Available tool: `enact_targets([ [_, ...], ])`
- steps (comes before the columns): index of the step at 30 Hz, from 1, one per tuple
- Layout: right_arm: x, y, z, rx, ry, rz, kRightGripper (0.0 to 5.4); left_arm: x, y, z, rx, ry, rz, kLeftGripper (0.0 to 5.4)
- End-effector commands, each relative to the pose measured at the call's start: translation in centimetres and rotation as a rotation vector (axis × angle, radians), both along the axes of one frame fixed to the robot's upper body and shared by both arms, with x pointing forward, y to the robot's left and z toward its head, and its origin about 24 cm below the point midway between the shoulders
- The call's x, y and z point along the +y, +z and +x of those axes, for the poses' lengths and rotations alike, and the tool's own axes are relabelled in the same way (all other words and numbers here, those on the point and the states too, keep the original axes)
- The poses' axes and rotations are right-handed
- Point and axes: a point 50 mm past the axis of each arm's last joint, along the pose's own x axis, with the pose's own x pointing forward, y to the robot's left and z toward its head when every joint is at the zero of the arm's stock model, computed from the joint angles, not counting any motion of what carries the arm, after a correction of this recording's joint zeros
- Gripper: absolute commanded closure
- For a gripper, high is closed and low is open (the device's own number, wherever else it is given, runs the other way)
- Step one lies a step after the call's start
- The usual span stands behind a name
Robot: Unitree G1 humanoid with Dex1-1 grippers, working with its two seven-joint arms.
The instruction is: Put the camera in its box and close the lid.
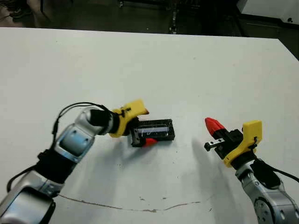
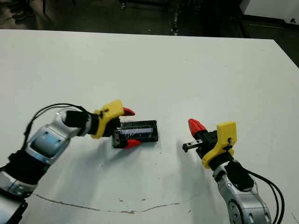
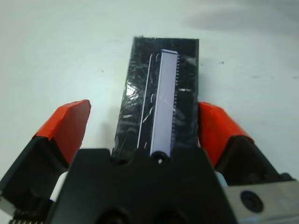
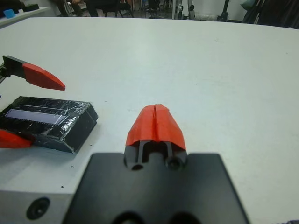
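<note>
Head views: on the white desk (image 1: 154, 60), the black crinkly foil-shiny closed box with a pale purple strip (image 1: 153, 130) lies flat between the left jaws (image 1: 145, 127), which stand spread around its near end. The right jaws (image 1: 213, 125) hover well apart from it, grasping nothing.

Left wrist view: the box runs straight out between the red fingertips (image 3: 70, 121); one touches its edge, the other stands off.

Right wrist view: the right red tips are pressed together, clenched on nothing; the box rests beside them.
</note>
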Motion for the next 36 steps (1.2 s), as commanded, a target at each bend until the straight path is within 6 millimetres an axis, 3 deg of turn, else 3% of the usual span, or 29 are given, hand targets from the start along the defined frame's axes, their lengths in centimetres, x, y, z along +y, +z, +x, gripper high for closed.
enact_targets([
  [1,-0.2,-0.2,-0.1,0.003,0.002,-0.016,5.40,3.3,2.0,1.1,-0.124,0.122,-0.001,0.02],
  [3,-0.2,-0.2,-0.1,0.003,0.002,-0.016,5.40,3.3,2.0,1.1,-0.124,0.122,-0.001,0.02],
  [6,-0.2,-0.2,-0.1,0.007,0.005,-0.016,5.40,6.0,4.0,1.7,-0.188,0.225,-0.047,0.02],
  [11,-0.2,-0.2,-0.1,0.006,0.011,-0.012,5.40,8.5,6.1,1.7,-0.191,0.290,-0.063,0.02],
  [19,-0.2,-0.3,-0.1,0.008,0.015,-0.010,5.40,11.0,9.6,0.0,-0.146,0.219,-0.064,0.02],
  [26,-0.2,-0.2,0.0,0.006,0.016,-0.026,5.40,10.9,10.3,-1.3,-0.081,0.158,-0.164,0.02],
  [32,-0.2,-0.3,0.0,0.006,0.016,-0.013,5.40,9.0,9.4,-1.9,-0.134,0.448,-0.538,0.18],
  [36,-0.2,-0.3,0.1,0.000,0.018,-0.023,5.40,6.7,8.8,-2.6,-0.176,0.489,-0.711,0.65],
])
